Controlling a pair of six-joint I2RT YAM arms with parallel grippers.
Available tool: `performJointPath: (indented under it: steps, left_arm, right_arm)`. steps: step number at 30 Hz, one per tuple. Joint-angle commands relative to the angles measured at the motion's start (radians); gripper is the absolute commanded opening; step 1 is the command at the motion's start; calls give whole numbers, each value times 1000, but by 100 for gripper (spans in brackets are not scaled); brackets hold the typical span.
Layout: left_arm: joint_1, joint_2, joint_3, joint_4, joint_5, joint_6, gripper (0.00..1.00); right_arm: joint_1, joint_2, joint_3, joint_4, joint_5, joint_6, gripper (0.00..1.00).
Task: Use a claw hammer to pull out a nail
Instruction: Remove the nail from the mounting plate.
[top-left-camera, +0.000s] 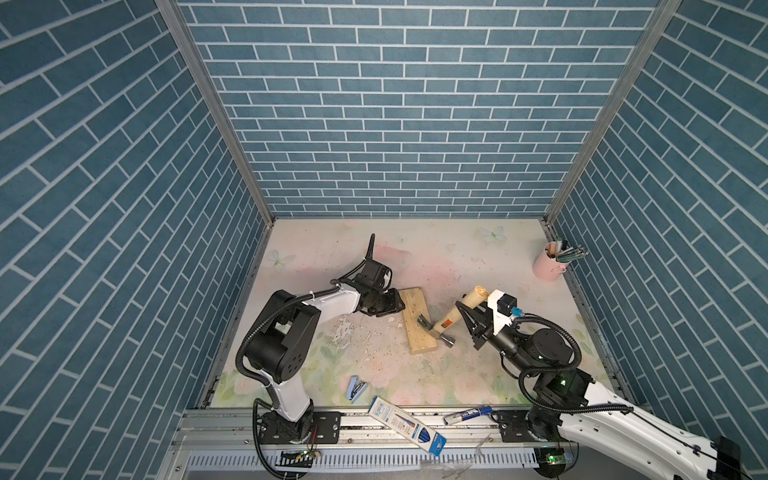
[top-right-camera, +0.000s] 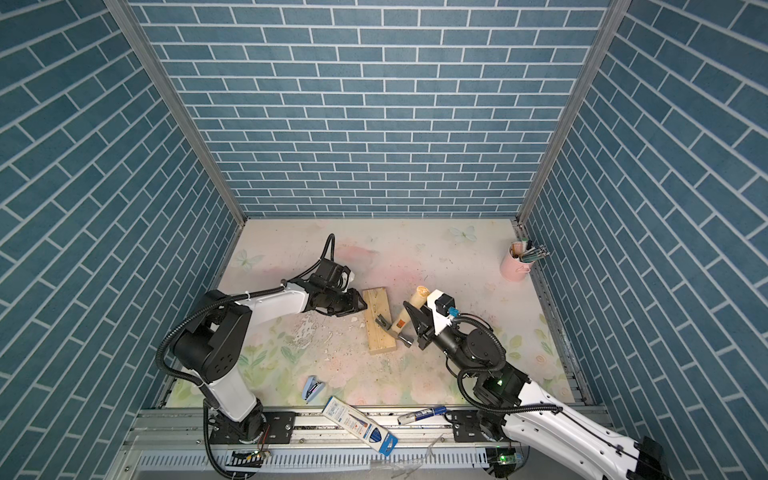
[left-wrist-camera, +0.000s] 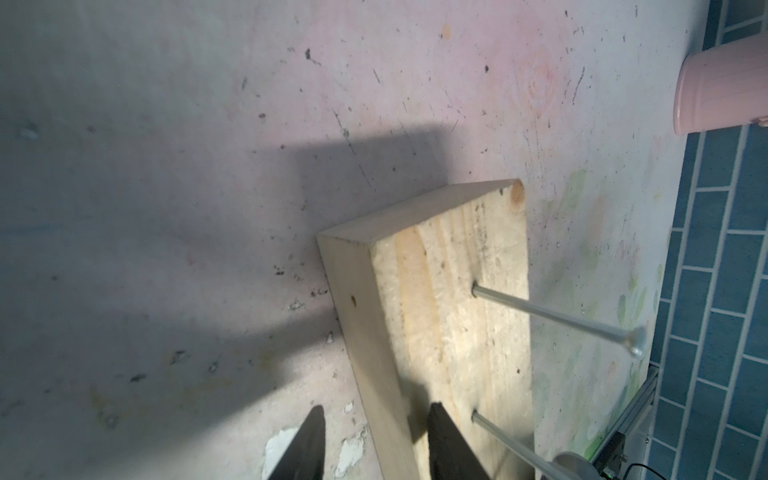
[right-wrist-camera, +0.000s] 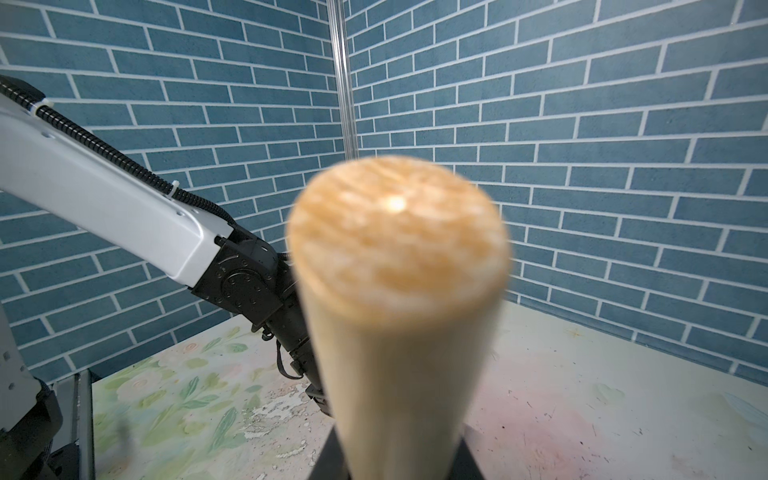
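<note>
**Hammer head on the block, handle in the right gripper**

The right gripper (top-left-camera: 465, 308) is clamped on the pale handle of the claw hammer (top-left-camera: 445, 322). The handle slopes up and away from the wood block (top-left-camera: 420, 344), which lies on the table (top-left-camera: 415, 257). The steel head sits at the block's long edge, with the claw over the top face. The left gripper (left-wrist-camera: 376, 408) stands with its fingers spread astride the opposite long edge (one above the top face, one above the table). Two nails (left-wrist-camera: 548, 316) stick out of the block.
</note>
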Motion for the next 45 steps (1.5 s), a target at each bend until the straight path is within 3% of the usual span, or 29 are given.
performJointPath:
  steps: [1,29,45]
  left_arm:
    - [-24,45,-54,-133,-47,-2,41]
    - [-26,71,-70,-104,-22,-35,41]
    - [-39,52,-45,-133,-40,-6,42]
  right_arm:
    - [6,6,-60,-120,52,27,0]
    - [11,46,-127,41,108,25,0]
    - [13,225,170,-244,144,101,0]
